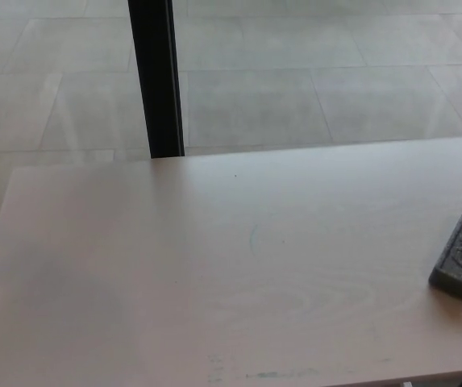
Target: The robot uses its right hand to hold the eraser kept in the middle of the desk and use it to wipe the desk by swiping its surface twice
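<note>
Where the pale desk nears the right edge, dark eraser flat, long axis running near-to-far, both hands unseen, fingers untellable.

You have a pale, whitish wood desk with faint curved grain near its middle and small greenish smudges along the near edge. At the right edge lies a dark grey eraser, its top marked with lighter grey scuffs. Beyond the desk, the floor shows light grey tiles with thin darker seams. A black post stands left of centre.
</note>
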You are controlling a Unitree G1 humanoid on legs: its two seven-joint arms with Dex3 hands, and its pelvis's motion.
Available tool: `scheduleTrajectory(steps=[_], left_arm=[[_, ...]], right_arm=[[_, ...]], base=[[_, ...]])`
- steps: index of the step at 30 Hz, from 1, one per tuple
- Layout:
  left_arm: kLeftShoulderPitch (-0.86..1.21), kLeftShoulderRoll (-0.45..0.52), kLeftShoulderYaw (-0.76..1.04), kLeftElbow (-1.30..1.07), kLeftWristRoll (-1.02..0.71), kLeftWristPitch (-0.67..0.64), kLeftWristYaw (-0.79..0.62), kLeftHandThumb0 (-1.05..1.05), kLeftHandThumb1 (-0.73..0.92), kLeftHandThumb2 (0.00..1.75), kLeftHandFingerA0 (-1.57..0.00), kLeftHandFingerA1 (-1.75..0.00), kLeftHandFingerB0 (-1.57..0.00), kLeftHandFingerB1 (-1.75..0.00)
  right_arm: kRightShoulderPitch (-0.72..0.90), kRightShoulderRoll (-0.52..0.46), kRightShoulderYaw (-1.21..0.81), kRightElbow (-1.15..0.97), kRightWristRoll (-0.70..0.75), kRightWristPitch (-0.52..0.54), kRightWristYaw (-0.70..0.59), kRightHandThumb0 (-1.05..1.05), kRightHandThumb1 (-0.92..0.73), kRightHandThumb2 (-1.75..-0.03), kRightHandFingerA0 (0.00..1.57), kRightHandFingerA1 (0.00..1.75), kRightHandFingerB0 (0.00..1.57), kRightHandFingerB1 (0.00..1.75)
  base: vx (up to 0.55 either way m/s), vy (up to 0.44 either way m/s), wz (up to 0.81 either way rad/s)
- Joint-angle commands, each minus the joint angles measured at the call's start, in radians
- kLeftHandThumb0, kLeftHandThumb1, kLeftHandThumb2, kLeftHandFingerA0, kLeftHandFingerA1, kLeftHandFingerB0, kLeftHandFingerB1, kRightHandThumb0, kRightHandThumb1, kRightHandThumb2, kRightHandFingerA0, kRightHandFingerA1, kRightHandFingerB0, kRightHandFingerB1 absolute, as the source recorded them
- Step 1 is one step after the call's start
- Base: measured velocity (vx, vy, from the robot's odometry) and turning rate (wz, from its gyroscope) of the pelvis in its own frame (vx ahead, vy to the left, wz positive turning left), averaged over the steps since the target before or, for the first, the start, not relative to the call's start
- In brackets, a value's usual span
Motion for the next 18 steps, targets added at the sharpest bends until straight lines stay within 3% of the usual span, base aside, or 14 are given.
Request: scheduleTrajectory(steps=[1, 2, 3, 4, 5, 6, 7, 10, 12, 13, 14, 15, 17, 18], left_arm=[[0.013, 0.019, 0.016, -0.016, -0.013, 0.030, -0.002, -0.54, 0.62, 0.58, -0.52, -0.91, -0.45, -0.66], [0.017, 0.019, 0.017, -0.021, -0.015, 0.031, -0.004, -0.55, 0.42, 0.92, -0.59, -0.86, -0.40, -0.67], [0.017, 0.022, 0.017, -0.015, -0.015, 0.030, -0.007, -0.54, 0.42, 0.92, -0.59, -0.85, -0.40, -0.66], [0.012, 0.023, 0.023, -0.006, -0.020, 0.031, -0.005, -0.54, 0.42, 0.92, -0.56, -0.82, -0.37, -0.65], [0.013, 0.010, 0.026, -0.021, -0.027, 0.043, 0.005, -0.52, 0.42, 0.92, -0.55, -0.81, -0.39, -0.66], [0.014, 0.005, 0.029, -0.025, -0.030, 0.046, 0.007, -0.51, 0.43, 0.92, -0.55, -0.81, -0.39, -0.66], [0.008, 0.003, 0.041, -0.005, -0.043, 0.035, -0.003, -0.49, 0.60, 0.58, -0.47, -0.84, -0.44, -0.66], [0.001, 0.007, 0.032, 0.009, -0.024, 0.040, 0.002, -0.53, 0.60, 0.58, -0.54, -0.97, -0.40, -0.65], [0.001, 0.008, 0.029, 0.009, -0.020, 0.040, 0.000, -0.54, 0.61, 0.58, -0.52, -0.95, -0.40, -0.65], [0.001, 0.009, 0.026, 0.010, -0.018, 0.035, -0.006, -0.54, 0.43, 0.92, -0.61, -0.88, -0.36, -0.66], [0.001, 0.012, 0.023, 0.016, -0.012, 0.033, -0.004, -0.55, 0.42, 0.91, -0.65, -0.90, -0.41, -0.68], [0.000, 0.016, 0.023, 0.019, -0.010, 0.036, 0.000, -0.54, 0.45, 0.94, -0.62, -0.87, -0.37, -0.66], [0.002, 0.017, 0.024, 0.016, -0.011, 0.036, -0.001, -0.54, 0.45, 0.95, -0.63, -0.87, -0.36, -0.65], [0.007, 0.018, 0.020, 0.009, -0.004, 0.041, 0.007, -0.56, 0.67, 0.60, -0.55, -0.89, -0.42, -0.64]], right_arm=[[0.172, 0.042, -0.290, 0.151, 0.214, -0.020, -0.176, -0.92, -0.78, -0.64, 0.89, 0.92, 0.43, 1.07], [0.178, 0.051, -0.294, 0.181, 0.213, -0.030, -0.176, -0.92, -0.78, -0.64, 0.88, 0.92, 0.43, 1.07], [0.179, 0.057, -0.295, 0.212, 0.210, -0.048, -0.178, -0.92, -0.78, -0.64, 0.88, 0.92, 0.42, 1.06], [0.185, 0.078, -0.295, 0.230, 0.209, -0.063, -0.181, -0.87, -0.60, -1.11, 0.81, 0.92, 0.41, 0.91], [0.192, 0.092, -0.301, 0.240, 0.206, -0.075, -0.188, -0.91, -0.78, -0.64, 0.76, 1.00, 0.31, 1.12], [0.200, 0.108, -0.298, 0.235, 0.204, -0.082, -0.185, -0.92, -0.78, -0.64, 0.78, 1.03, 0.24, 1.17], [0.208, 0.137, -0.289, 0.235, 0.193, -0.080, -0.203, -0.93, -0.78, -0.64, 0.73, 1.08, 0.19, 1.20], [0.244, 0.185, -0.223, 0.306, 0.160, -0.076, -0.179, -0.89, -0.80, -0.59, 0.56, 1.24, 0.18, 1.18], [0.252, 0.193, -0.201, 0.316, 0.168, -0.086, -0.179, -0.86, -0.79, -0.60, 0.50, 1.22, 0.21, 1.16], [0.254, 0.208, -0.190, 0.314, 0.172, -0.073, -0.189, -0.87, -0.78, -0.61, 0.49, 1.22, 0.27, 1.16], [0.255, 0.220, -0.179, 0.309, 0.177, -0.057, -0.206, -0.88, -0.76, -0.64, 0.53, 1.24, 0.21, 1.22], [0.250, 0.226, -0.165, 0.315, 0.173, -0.053, -0.219, -0.91, -0.79, -0.62, 0.64, 1.27, 0.26, 1.19], [0.241, 0.226, -0.147, 0.333, 0.176, -0.057, -0.235, -0.90, -0.78, -0.61, 0.63, 1.25, 0.23, 1.17], [0.237, 0.225, -0.140, 0.339, 0.187, -0.052, -0.238, -0.90, -0.75, -0.61, 0.70, 1.21, 0.24, 1.31]], base=[[0.00, 0.000, 0.00], [0.00, 0.000, 0.00], [0.00, 0.000, 0.00], [0.00, 0.000, 0.00], [0.00, 0.000, 0.00], [0.00, 0.000, 0.00], [0.00, 0.000, 0.00], [0.00, 0.000, 0.00], [0.00, 0.000, 0.00], [0.00, 0.000, 0.00], [0.00, 0.000, 0.00], [0.00, 0.000, 0.00], [0.00, 0.000, 0.00], [0.00, 0.000, 0.00]])
